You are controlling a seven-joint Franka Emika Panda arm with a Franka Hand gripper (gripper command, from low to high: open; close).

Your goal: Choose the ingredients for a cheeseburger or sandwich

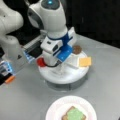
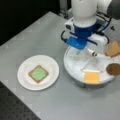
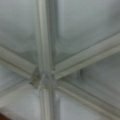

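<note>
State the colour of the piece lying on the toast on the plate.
Green lettuce on the toast, clearest in a front view.

Soft, even overhead light falls on a grey table (image 2: 50, 30). All three views are blurred; backgrounds go dark

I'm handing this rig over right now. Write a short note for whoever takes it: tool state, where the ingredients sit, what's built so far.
Tool: open and visible in both front views; it hangs low over the round divided tray. The wrist view shows only the tray's dividers, nothing held.
On the white plate: one toast square with lettuce on top. That is the sandwich so far.
On the tray: cheese square, patty, second toast square; the tomato disc is at the tray's edge in a front view.
Not yet on the plate: tomato, cheese, patty, second toast.
</note>
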